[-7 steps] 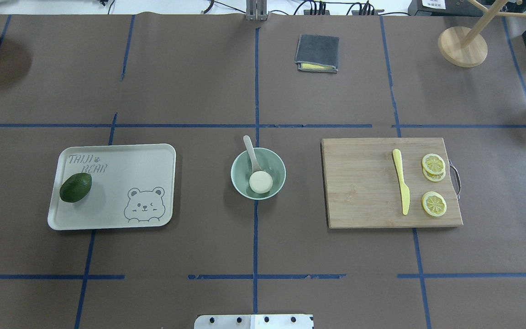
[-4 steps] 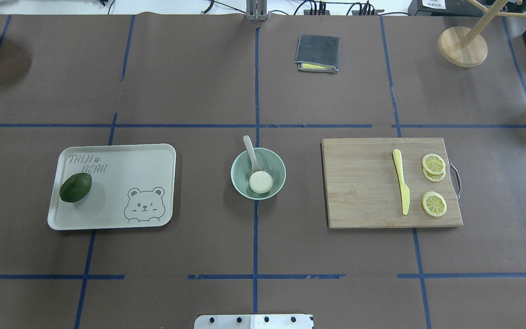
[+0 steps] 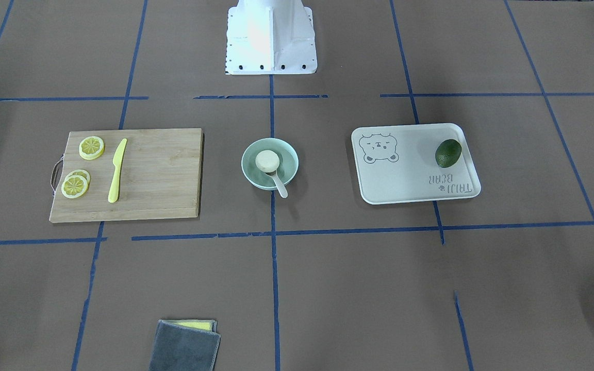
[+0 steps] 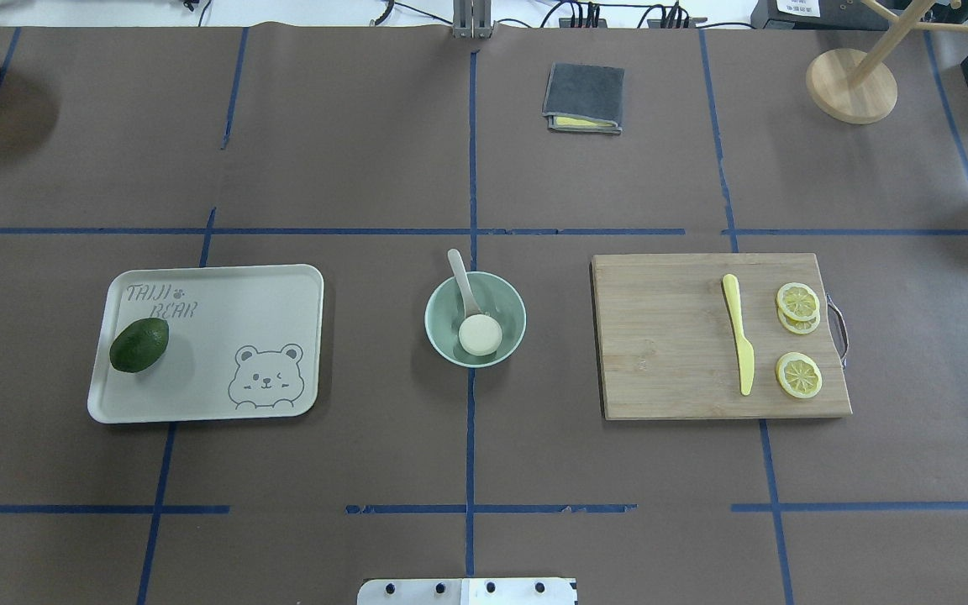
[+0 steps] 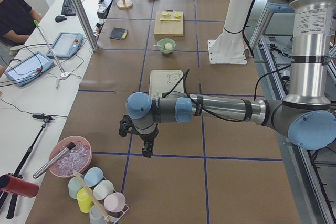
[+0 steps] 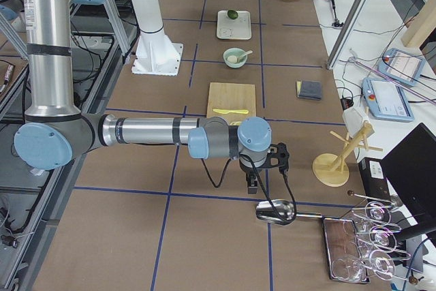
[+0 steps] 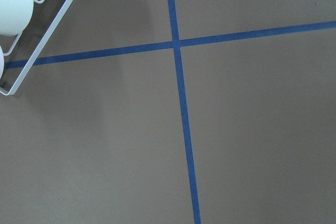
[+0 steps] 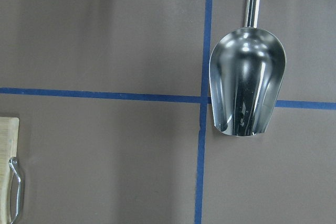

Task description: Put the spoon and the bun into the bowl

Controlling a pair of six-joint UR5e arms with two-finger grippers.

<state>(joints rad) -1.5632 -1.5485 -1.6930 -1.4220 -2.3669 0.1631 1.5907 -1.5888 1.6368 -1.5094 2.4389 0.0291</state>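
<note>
The pale mint-green bowl stands at the table's middle, and also shows in the front view. The bun lies inside it with its flat beige underside up. The off-white spoon is in the bowl too, its handle leaning over the far rim and its scoop under the bun. My left gripper shows only in the exterior left view, far from the bowl near the cup rack. My right gripper shows only in the exterior right view, above a metal scoop. I cannot tell whether either is open or shut.
A white bear tray with a green fruit lies left of the bowl. A wooden board with a yellow knife and lemon slices lies right. A grey cloth, a wooden stand and a metal scoop sit further off.
</note>
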